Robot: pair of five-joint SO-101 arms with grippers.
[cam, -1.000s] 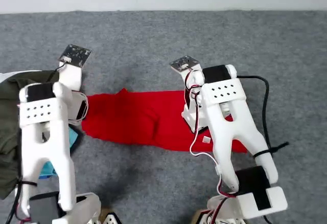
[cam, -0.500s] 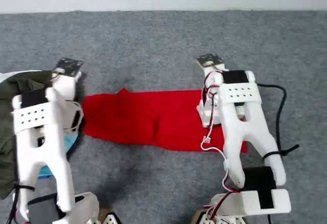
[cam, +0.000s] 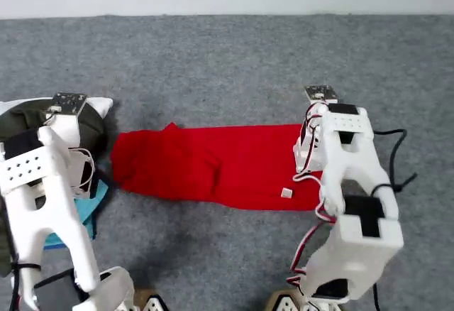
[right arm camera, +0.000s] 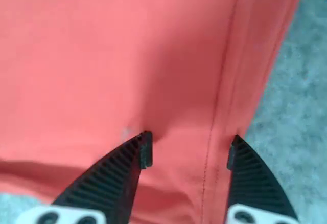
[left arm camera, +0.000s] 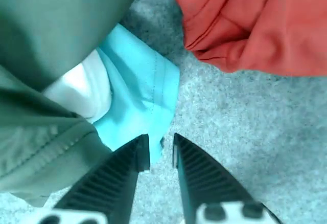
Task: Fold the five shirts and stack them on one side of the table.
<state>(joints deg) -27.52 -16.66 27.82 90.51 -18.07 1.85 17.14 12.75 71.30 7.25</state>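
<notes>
Straddling a seam of the red shirt (right arm camera: 102, 55), right pincer (right arm camera: 189, 150) (jaws wide).

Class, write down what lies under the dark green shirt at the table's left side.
A light blue shirt and a white shirt poke out from under the dark green shirt. How far they run beneath it, and anything else there, is covered.

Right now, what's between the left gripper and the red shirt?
A bare strip of grey table covering, as the left wrist view shows. The left gripper sits at a corner of the light blue shirt; the red shirt lies beyond the strip.
</notes>
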